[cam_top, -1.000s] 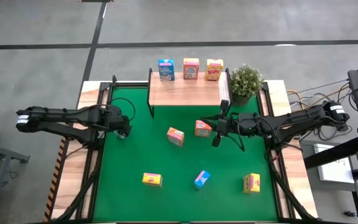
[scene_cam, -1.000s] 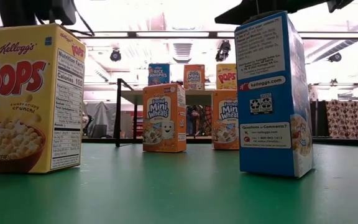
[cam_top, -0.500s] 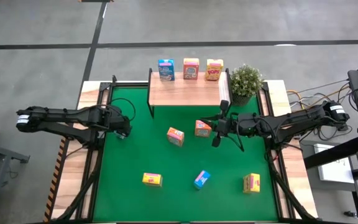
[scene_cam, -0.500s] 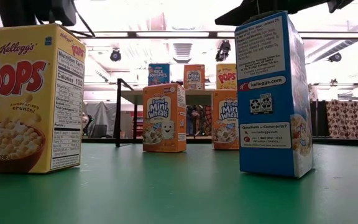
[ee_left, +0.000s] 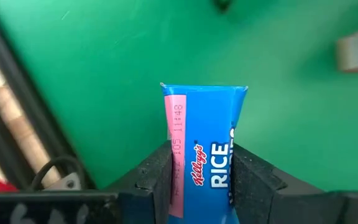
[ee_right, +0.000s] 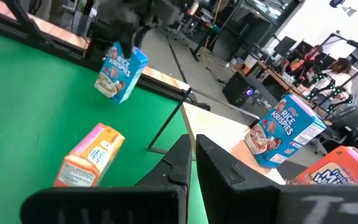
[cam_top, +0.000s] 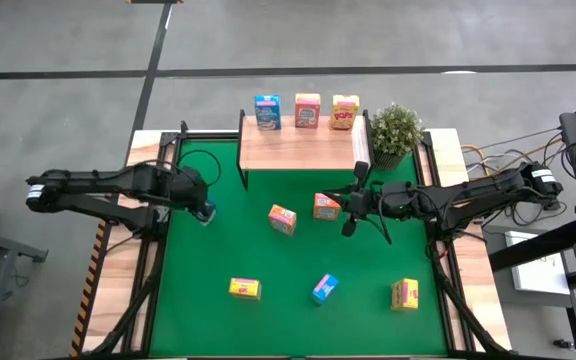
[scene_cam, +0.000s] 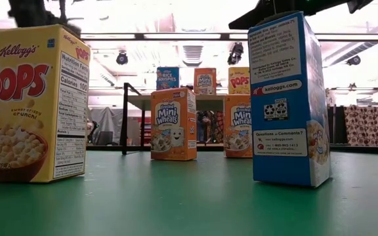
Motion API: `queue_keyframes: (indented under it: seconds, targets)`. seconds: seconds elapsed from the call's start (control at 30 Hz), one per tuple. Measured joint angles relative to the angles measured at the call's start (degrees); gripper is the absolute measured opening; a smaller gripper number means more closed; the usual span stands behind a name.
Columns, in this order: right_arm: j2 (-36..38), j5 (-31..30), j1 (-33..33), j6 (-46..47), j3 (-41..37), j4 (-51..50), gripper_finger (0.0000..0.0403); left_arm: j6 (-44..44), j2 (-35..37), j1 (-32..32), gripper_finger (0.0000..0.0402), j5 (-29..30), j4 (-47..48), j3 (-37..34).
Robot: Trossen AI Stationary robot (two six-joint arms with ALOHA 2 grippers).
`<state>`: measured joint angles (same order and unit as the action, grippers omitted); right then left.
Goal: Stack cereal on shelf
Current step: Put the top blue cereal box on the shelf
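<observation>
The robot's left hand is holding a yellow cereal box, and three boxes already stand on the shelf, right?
Not quite. The box clamped in the left gripper is blue, a Rice Krispies box, not yellow; the left wrist view shows it. The high view does show three boxes standing on the shelf.

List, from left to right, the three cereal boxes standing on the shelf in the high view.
Blue Rice Krispies box → orange-red Frosted Mini-Wheats box → yellow Corn Pops box, all in a row along the back of the wooden shelf.
</observation>
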<state>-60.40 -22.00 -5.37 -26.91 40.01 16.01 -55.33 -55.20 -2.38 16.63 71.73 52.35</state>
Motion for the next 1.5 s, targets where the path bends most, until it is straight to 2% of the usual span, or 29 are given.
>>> queue_keyframes:
  seconds: [0.27,0.53,0.7,0.87,1.07,1.17,1.33,1.5]
  targets:
    - [0.11,0.00,0.00,1.58,0.00,-1.46,0.0013,14.45,0.00,0.10,0.0115,-0.75,-1.62,12.39]
    - [0.11,0.00,0.00,3.92,0.00,-3.84,0.0013,30.49,-1.03,0.10,0.0115,-0.71,-13.76,18.99]
    - [0.13,0.00,-0.02,4.42,0.00,-3.82,0.0013,46.30,-5.50,-0.72,0.0115,-0.68,-23.01,21.87]
    - [0.17,0.00,-0.02,3.98,0.00,-3.81,0.0013,60.53,-13.66,-4.43,0.0115,-0.69,-23.58,28.25]
    - [0.17,0.00,-0.02,3.80,0.00,-3.88,0.0013,71.16,-25.60,-12.54,0.0115,-1.18,-18.13,40.31]
    - [0.17,0.00,-0.02,3.48,0.00,-3.95,0.0013,73.65,-32.04,-16.85,0.0115,-4.31,-11.29,48.26]
    - [0.17,0.00,-0.02,2.86,0.00,-3.93,0.0013,79.86,-41.91,-22.14,0.0115,-13.43,1.56,60.41]
    - [0.17,0.00,-0.02,2.88,-0.02,-3.95,0.0013,82.32,-49.39,-24.74,0.0115,-14.66,7.42,69.26]
